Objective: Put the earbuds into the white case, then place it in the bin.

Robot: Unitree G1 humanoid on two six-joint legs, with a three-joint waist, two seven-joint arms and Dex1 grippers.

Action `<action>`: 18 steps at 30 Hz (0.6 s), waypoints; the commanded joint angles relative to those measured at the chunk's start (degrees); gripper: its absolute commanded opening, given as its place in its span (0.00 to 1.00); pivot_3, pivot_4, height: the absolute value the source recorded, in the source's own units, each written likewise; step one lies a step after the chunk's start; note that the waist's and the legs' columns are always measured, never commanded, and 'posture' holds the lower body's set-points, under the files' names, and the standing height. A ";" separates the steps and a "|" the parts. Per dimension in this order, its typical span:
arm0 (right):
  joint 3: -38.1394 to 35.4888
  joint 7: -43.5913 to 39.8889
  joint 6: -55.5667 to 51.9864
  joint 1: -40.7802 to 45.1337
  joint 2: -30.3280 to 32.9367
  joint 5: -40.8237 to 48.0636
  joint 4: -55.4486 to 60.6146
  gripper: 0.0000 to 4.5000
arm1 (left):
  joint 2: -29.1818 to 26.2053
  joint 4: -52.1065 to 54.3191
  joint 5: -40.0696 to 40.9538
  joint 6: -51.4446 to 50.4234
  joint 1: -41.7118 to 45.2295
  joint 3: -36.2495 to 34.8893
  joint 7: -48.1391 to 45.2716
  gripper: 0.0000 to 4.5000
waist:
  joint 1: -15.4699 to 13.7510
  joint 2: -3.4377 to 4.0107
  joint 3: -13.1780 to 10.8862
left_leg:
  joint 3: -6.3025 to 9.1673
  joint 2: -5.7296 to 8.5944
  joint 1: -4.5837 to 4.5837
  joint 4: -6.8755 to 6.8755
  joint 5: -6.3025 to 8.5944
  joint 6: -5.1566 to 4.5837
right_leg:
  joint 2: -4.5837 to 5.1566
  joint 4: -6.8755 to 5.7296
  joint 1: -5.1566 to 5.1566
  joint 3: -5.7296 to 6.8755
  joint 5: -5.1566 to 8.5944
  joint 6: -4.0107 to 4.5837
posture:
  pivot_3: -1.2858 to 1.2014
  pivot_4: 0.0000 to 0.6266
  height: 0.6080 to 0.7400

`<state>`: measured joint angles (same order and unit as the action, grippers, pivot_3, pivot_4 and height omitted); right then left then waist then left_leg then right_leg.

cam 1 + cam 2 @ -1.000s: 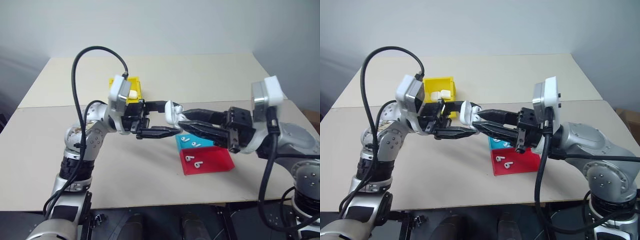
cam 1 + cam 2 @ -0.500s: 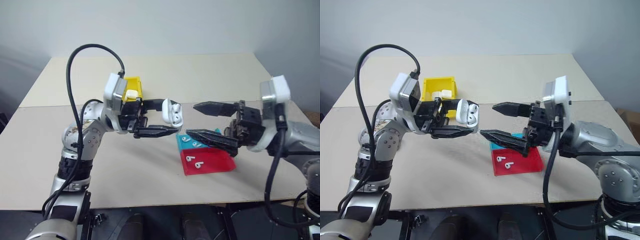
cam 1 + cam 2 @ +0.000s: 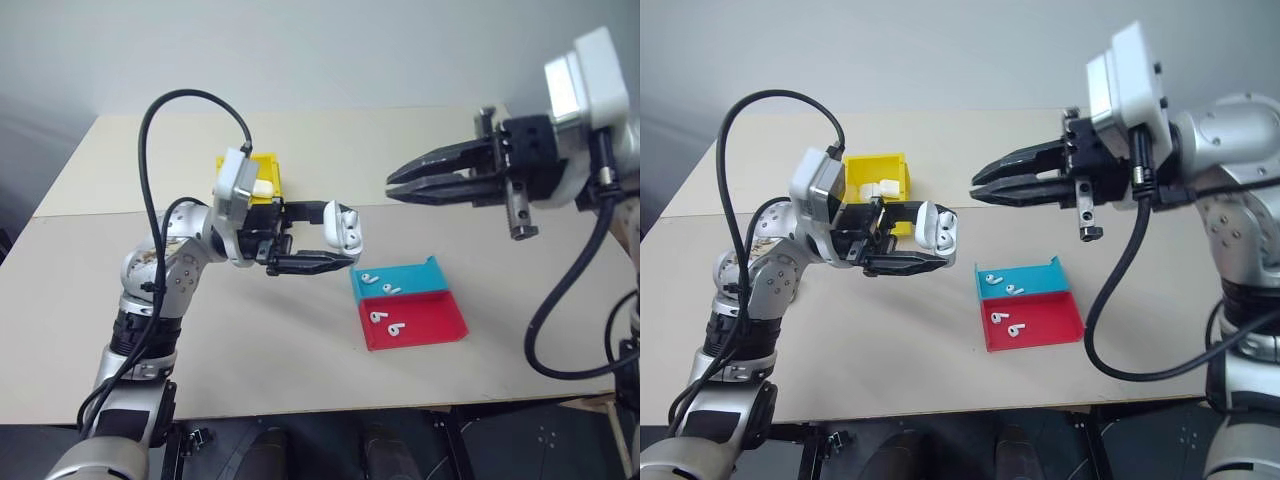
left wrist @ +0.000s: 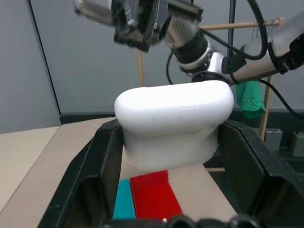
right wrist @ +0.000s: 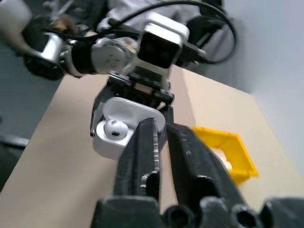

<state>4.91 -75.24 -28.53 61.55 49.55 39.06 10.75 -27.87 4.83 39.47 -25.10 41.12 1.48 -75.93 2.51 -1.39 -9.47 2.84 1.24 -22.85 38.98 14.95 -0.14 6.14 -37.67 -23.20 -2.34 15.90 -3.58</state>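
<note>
My left gripper (image 3: 343,237) is shut on the white case (image 3: 348,226), holding it above the table with its lid open. Seen from the right wrist, one earbud (image 5: 113,128) sits inside the case (image 5: 105,140). In the left wrist view the case (image 4: 173,123) is wedged between my fingers (image 4: 99,166). My right gripper (image 3: 392,188) hangs high to the right of the case, apart from it, shut and holding nothing. More earbuds lie in the tray, two on its blue half (image 3: 370,277) and two on its red half (image 3: 397,327). The yellow bin (image 3: 268,163) stands behind my left hand.
The blue-and-red tray (image 3: 440,322) lies on the table, right of centre and below the right gripper. White cases (image 3: 878,187) rest inside the yellow bin. A black cable (image 3: 150,130) loops above my left arm. The table's far edge meets a grey wall.
The right gripper left the case, opened wide, then rose up and to the right and shut. The left gripper kept still with the case, whose lid now stands open.
</note>
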 commanded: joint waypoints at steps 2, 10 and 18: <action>6.06 -5.51 6.89 8.27 -4.95 -8.42 -5.83 0.00 | 0.29 -1.34 -1.58 2.09 1.64 0.57 -0.72 0.62 | -0.03 0.00 0.00 | 0.03 0.00 0.00 0.00 -0.01 0.01 | 0.00 -0.04 -0.02 0.03 0.00 0.00 | 0.52 0.24 1.00; 13.63 -11.87 17.18 17.29 -14.86 -19.36 -17.25 0.00 | 0.33 -1.87 -2.36 3.18 1.38 0.79 -1.83 0.62 | 0.04 0.00 0.00 | 0.05 0.02 -0.05 -0.01 -0.02 0.04 | 0.01 -0.32 -0.12 0.06 0.00 0.00 | 0.52 0.24 1.00; 16.60 -16.74 21.43 15.57 -13.18 -19.32 -17.42 0.00 | -0.20 -0.87 -1.92 3.07 0.44 -0.19 -0.61 0.62 | -0.12 0.00 0.00 | 0.10 0.03 -0.09 0.01 -0.05 0.09 | 0.02 -0.34 -0.14 0.09 0.00 0.00 | 0.52 0.24 1.00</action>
<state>21.94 -88.67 -8.91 77.36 33.94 17.44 -8.03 -27.39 1.86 37.04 -22.65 41.62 2.73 -76.94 2.39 -1.39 -9.47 2.95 1.27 -22.96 38.99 14.91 -0.06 6.17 -37.99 -23.34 -2.23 15.90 -3.58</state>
